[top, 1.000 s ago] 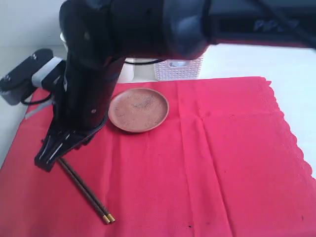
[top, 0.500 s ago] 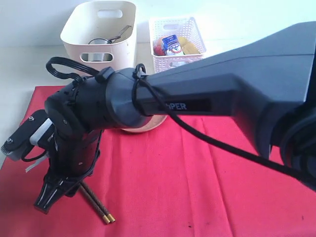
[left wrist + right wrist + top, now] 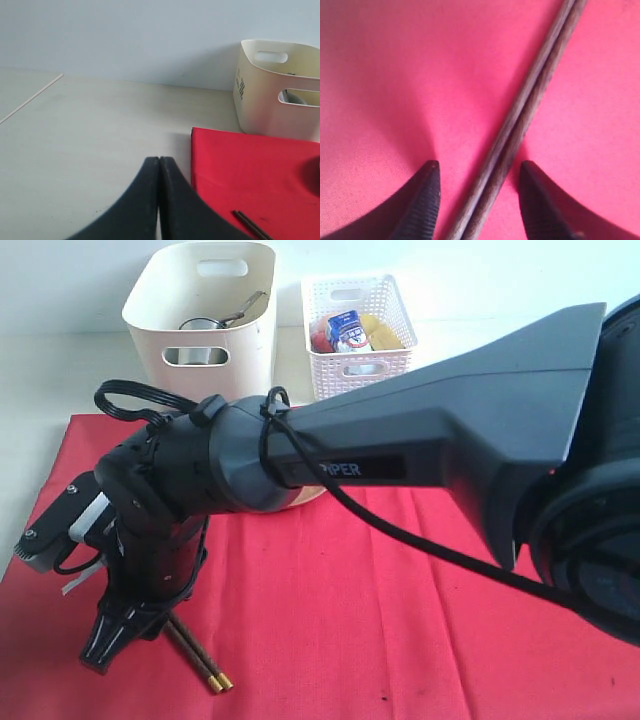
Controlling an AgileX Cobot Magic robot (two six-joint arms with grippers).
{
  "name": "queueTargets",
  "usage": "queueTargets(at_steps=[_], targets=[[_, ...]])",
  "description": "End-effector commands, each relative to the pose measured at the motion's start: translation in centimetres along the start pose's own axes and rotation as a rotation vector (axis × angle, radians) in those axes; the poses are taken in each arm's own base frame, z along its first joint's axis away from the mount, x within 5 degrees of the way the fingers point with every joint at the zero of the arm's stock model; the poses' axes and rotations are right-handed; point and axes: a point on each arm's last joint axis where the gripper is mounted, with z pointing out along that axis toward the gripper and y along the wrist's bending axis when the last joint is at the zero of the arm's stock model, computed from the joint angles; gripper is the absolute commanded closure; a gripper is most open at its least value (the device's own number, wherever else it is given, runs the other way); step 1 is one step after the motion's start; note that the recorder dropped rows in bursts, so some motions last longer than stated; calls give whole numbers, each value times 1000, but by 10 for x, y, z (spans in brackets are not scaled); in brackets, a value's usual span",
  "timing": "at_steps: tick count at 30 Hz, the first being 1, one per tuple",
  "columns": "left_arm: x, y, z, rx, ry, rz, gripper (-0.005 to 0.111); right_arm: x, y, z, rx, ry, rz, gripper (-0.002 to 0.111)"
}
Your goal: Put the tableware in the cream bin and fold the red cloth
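The dark chopsticks point(image 3: 200, 660) with yellow tips lie together on the red cloth point(image 3: 380, 620) near its front left. My right gripper point(image 3: 100, 655) reaches across to them and stands open, its fingers either side of the pair point(image 3: 530, 110) and low over the cloth point(image 3: 380, 75); the right gripper point(image 3: 479, 164) holds nothing. The left gripper point(image 3: 159, 160) is shut and empty above the bare table, beside the cloth's edge point(image 3: 250, 165). At the back the cream bin point(image 3: 200, 315) holds a steel cup point(image 3: 195, 327). The arm hides most of the plate; a pale rim sliver point(image 3: 300, 498) shows.
A white lattice basket point(image 3: 357, 335) with food items stands right of the cream bin. The right arm's bulky dark body point(image 3: 420, 440) spans the cloth from right to left. Pale tabletop point(image 3: 90, 130) lies left of the cloth.
The right arm has dropped lower and uncovered the bins at the back. Its gripper has moved nearer the front, down around the chopsticks' middle. The chopsticks have not moved.
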Motion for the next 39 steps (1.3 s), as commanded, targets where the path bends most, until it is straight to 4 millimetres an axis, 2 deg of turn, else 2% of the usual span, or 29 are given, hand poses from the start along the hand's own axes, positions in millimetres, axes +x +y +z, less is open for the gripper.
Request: queueTargets(at_steps=[1,2,3,5,10,18,23,25,33,35,39], targets=[[0,0,0,-3,-2,-6,105,5,-1,9,7,35,-18,77],[0,0,0,-3,-2,-6,105,5,-1,9,6,40,-21,82],[0,0,0,-3,-2,-6,105,6,-1,9,4,50,-21,94],[0,0,0,-3,-2,-6,105,7,0,9,2,62,-23,108],[0,0,0,-3,-2,-6,105,7,1,0,-2,75,-22,108],[0,0,0,-3,-2,-6,105,-4,-3,-46,49,2,-63,108],[0,0,0,-3,-2,-6,105,-1,-3,-39,50,31,0,108],[0,0,0,-3,-2,-6,105,1,-3,-32,55,45,56,103],[0,0,0,-3,-2,-6,105,0,-4,-13,58,13,151,66],[0,0,0,-3,-2,-6,105,2,-4,-9,58,23,151,62],[0,0,0,-3,-2,-6,105,5,-3,1,48,49,161,62]])
